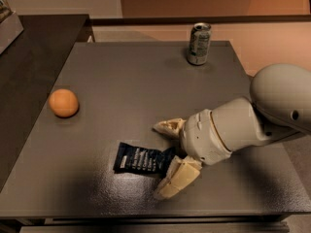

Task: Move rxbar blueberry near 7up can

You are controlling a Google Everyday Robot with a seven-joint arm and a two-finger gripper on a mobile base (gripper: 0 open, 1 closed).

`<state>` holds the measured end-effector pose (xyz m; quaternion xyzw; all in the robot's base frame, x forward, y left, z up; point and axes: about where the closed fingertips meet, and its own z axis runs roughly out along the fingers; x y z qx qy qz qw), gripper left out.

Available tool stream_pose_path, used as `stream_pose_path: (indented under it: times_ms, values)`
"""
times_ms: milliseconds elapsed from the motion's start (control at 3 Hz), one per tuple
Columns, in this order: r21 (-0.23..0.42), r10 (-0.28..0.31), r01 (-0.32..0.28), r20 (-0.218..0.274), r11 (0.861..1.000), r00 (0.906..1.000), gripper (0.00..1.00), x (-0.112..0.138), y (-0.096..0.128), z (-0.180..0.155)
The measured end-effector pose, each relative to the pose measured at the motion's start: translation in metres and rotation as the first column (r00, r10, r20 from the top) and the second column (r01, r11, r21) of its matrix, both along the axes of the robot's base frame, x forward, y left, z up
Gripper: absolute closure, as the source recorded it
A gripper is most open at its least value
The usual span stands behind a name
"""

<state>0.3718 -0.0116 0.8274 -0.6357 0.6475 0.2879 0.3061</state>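
The rxbar blueberry [141,160], a flat dark wrapper with white lettering, lies on the dark table [131,86] near its front edge. My gripper [167,157] is at the bar's right end. Its two cream fingers are spread, one [170,127] behind the bar's end and one [176,178] in front, with the end between them. The bar still rests flat on the table. The 7up can [198,43] stands upright at the table's far edge, well away from the bar.
An orange ball-shaped fruit [63,103] sits on the table's left side. A second dark surface [29,62] adjoins the table on the left. My pale arm [262,115] reaches in from the right over the table's right edge.
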Motion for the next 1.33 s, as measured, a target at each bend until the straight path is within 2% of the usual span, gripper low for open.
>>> stream_pose_path:
  times_ms: [667,1000,1333]
  values:
    - [0.031,-0.006,0.006,0.01,1.0,0.9999,0.64,0.0,-0.001,0.003]
    - [0.043,-0.028,0.027,0.026,0.999,0.9993,0.87,0.004,-0.007,0.007]
    - [0.054,-0.084,0.081,0.061,0.995,0.9946,1.0,0.019,-0.022,0.019]
